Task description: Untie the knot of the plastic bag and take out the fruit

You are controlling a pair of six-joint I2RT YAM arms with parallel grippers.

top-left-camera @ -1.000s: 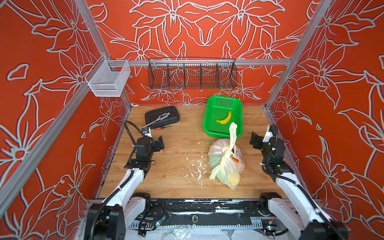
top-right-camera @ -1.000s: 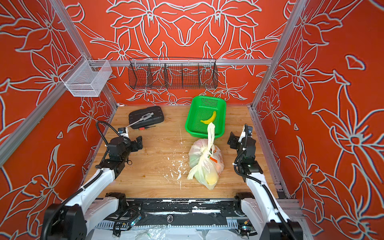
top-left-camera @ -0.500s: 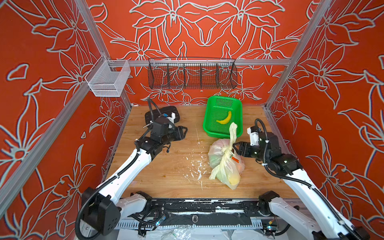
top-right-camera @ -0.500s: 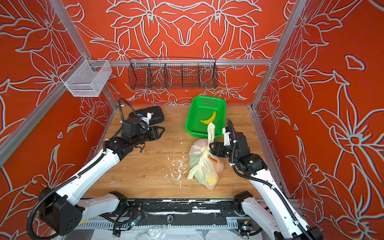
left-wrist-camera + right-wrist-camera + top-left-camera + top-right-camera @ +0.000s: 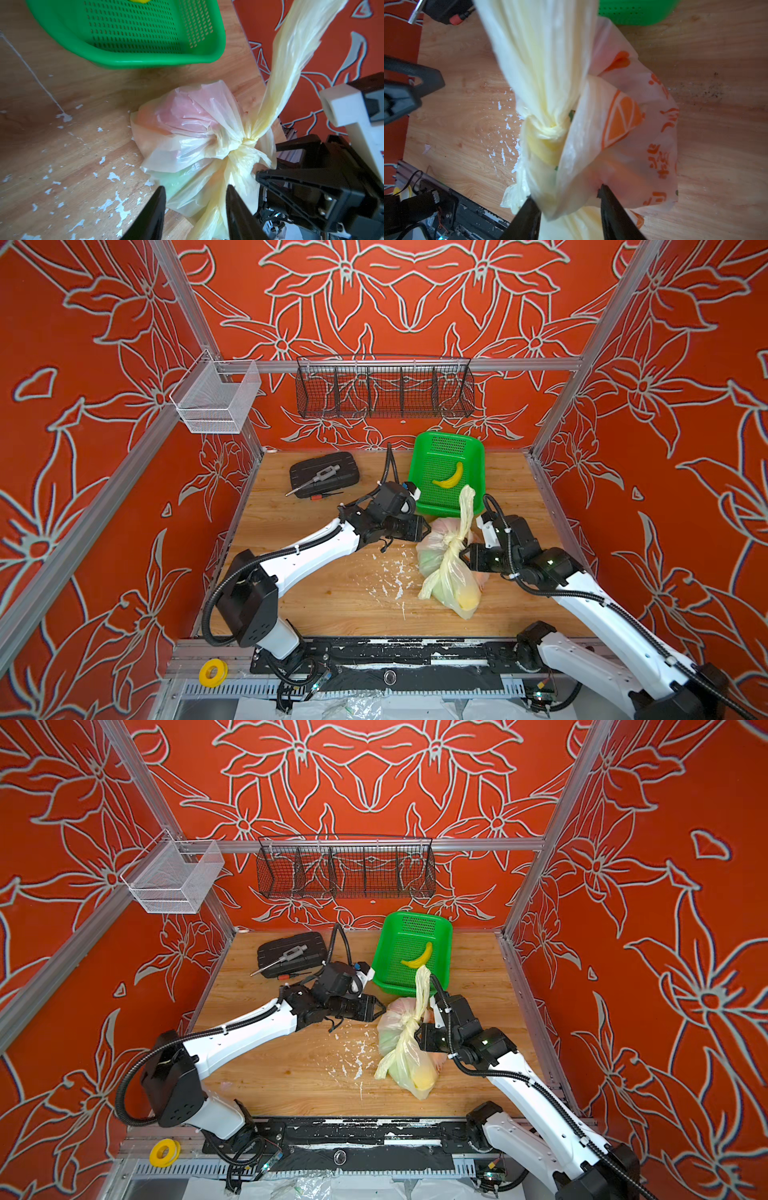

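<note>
plastic bag (image 5: 446,572): slightly right of the surface's (image 5: 332,597) middle, just before the green basket (image 5: 419,472), fruit (image 5: 467,599) inside
knot (image 5: 455,540): tied
left tool (image 5: 422,529): jaws spread, at the bag's side
right tool (image 5: 465,558): astride bunched plastic; pinching or not, cannot tell

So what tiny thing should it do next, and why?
Probably close the right pincer on the bunched plastic just beside the knot. The knot is still tied, that plastic already sits between its open jaws, and the left pincer hovers open by the plastic bag.
</note>
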